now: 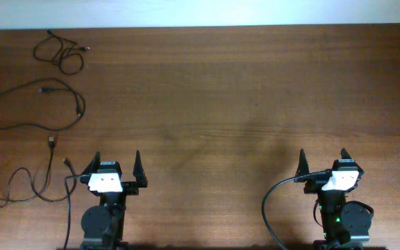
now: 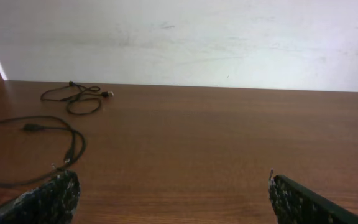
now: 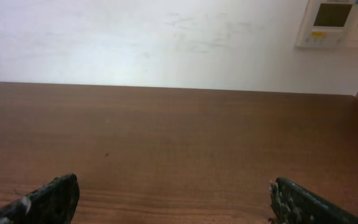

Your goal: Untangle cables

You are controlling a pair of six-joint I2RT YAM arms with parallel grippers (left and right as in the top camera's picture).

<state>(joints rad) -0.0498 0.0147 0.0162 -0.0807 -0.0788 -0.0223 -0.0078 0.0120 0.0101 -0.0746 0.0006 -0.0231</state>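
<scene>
Three thin black cables lie apart at the table's left side. A small curled one [image 1: 61, 53] is at the far left corner, a wide loop [image 1: 37, 105] sits nearer, and a third strand [image 1: 28, 186] trails by the left arm's base, its plug [image 1: 51, 142] pointing away. The left wrist view shows the curled cable [image 2: 79, 98] and the loop [image 2: 48, 129] ahead to the left. My left gripper [image 1: 117, 160] [image 2: 173, 190] is open over bare wood, right of the cables. My right gripper [image 1: 323, 157] [image 3: 173, 193] is open at the near right, with no cable in its view.
The wooden table [image 1: 242, 97] runs back to a white wall [image 2: 229, 37]. A wall-mounted control panel [image 3: 325, 22] hangs at the far right. A thicker black wire [image 1: 273, 201] curves from the right arm's base.
</scene>
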